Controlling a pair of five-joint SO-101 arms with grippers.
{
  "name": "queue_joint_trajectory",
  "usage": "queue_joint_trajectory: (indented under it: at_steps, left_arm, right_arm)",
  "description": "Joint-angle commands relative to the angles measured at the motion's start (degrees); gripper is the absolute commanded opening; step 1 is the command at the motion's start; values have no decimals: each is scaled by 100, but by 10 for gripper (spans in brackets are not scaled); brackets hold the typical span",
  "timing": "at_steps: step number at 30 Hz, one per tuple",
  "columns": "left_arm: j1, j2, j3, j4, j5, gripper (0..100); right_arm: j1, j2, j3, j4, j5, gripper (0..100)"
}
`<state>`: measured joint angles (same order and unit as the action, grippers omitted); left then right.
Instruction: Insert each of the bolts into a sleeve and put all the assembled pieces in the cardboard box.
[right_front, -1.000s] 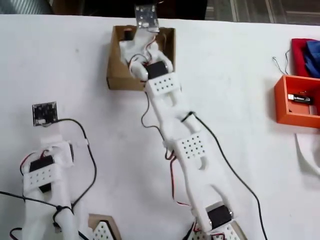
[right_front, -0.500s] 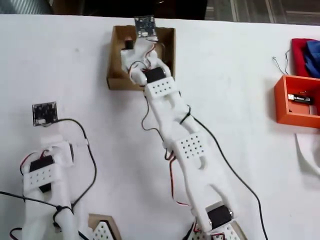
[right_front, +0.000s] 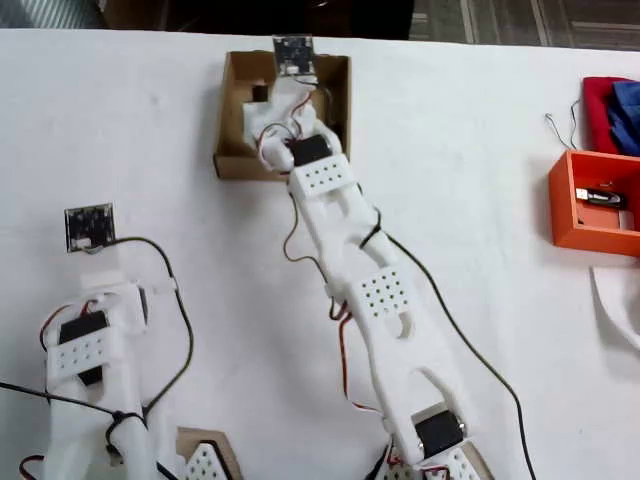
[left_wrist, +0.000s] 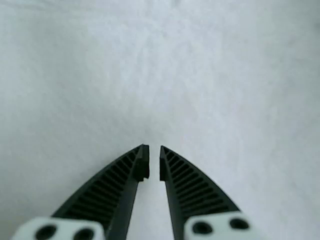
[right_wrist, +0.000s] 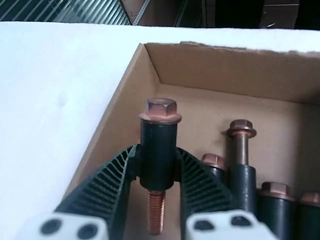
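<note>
The cardboard box (right_front: 228, 118) stands at the table's far edge, left of centre. My right arm (right_front: 322, 178) stretches across the table, its wrist over the box. In the right wrist view my right gripper (right_wrist: 156, 167) is shut on an assembled piece, a black sleeve (right_wrist: 157, 147) with a copper bolt (right_wrist: 161, 111) through it. The piece hangs upright above the box floor (right_wrist: 200, 107), close to one side wall. Several more sleeved bolts (right_wrist: 242, 170) stand in the box beside it. My left gripper (left_wrist: 154, 162) hovers over bare white table, fingers almost together and holding nothing.
An orange tray (right_front: 562, 205) holding a small black item sits at the right edge, with red and blue cloth (right_front: 610, 105) behind it. My left arm (right_front: 85, 340) stays at the near left. Cables trail along both arms.
My right wrist has shifted slightly over the box and settled, still holding the assembled piece. The left arm has not moved.
</note>
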<state>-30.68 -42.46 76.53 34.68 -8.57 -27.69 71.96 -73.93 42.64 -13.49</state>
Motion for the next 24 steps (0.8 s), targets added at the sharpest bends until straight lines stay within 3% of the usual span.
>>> queue_joint_trajectory:
  at_steps: [1, 24]
  left_arm:
    - [-26, -44, -22, -62, 0, 65]
    - [-26, -44, -13, -62, 0, 65]
  right_arm:
    - [-57, -119, 97, 40, -35, 19]
    - [-48, -101, 229, 215, -35, 19]
